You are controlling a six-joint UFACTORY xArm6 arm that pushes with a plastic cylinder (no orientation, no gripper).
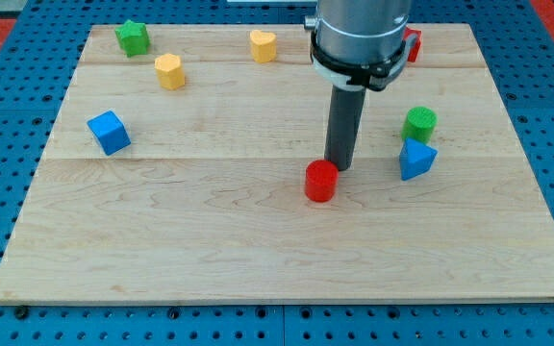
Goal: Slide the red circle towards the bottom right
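I am resting my tip (340,169), a bare rod with no claw, just above-right of the red circle (321,181), touching it. Next I am needing to come around its upper-left, then push toward bottom right.

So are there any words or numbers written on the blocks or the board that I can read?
None: no words, numbers or signs show anywhere.
The red circle, green circle, blue triangle, blue cube, green star and two yellow blocks are plain.
The wooden board is bare wood.
My tip, just above the red circle, has no label.
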